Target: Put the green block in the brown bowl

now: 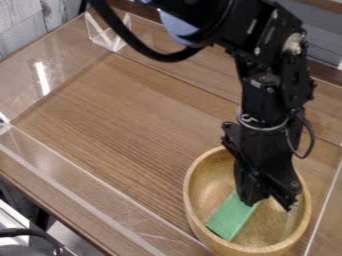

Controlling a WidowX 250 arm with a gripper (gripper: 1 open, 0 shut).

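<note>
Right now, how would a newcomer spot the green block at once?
Find the big round wooden bowl at the near right of the brown table, under the black gripper. The green block lies inside it, reaching up to the gripper, the only bright green thing there.

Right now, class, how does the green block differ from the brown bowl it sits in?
The green block is small, flat and rectangular; the brown bowl is large, round and hollow. The block is plain bright green; the bowl is light wood with grain. The block leans on the bowl's inner wall; the bowl stands on the table.
</note>
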